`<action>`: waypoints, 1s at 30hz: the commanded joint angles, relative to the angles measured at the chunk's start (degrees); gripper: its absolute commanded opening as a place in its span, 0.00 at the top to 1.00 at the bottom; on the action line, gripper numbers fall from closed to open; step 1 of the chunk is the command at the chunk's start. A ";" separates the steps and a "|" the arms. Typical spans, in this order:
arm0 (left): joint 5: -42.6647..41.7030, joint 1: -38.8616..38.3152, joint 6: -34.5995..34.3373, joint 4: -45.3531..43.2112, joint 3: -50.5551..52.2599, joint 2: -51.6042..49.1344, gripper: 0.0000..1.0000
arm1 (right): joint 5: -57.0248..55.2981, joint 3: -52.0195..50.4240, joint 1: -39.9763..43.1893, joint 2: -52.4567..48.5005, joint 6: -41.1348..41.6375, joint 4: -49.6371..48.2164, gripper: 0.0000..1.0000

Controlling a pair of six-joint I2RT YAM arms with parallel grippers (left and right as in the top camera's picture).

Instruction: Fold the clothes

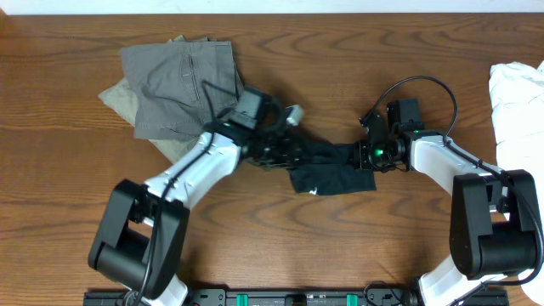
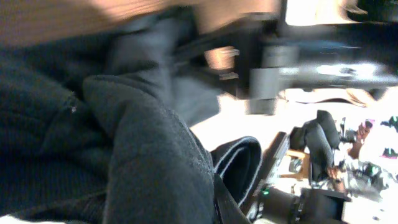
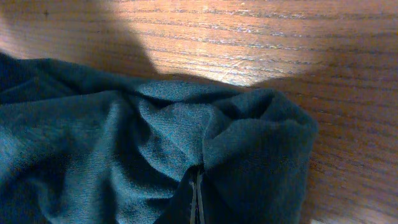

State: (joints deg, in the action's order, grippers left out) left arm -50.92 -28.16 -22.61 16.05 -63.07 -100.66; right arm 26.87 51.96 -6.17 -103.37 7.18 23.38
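Fingers of right gripper clenched on bunched edge of dark crumpled knit garment at centre of brown wooden table; left gripper at opposite end, grip indiscernible.

This is looking like a robotics lab / test bench, not a home. L arm & R arm are standing by a black base rail at the wood table edge. Clothes are lying on top: grey shorts, dark garment, white garment. Bkgd in left wrist view is showing blurred equip clutter.
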 commanded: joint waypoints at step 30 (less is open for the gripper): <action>15.56 -15.19 2.78 -10.54 -1.84 -6.29 0.78 | -6.54 -2.19 -0.66 -4.52 0.52 4.33 0.89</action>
State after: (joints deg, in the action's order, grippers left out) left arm -35.94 -42.50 -20.34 6.11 -64.16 -104.81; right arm 27.42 52.84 -6.20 -103.72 7.22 25.52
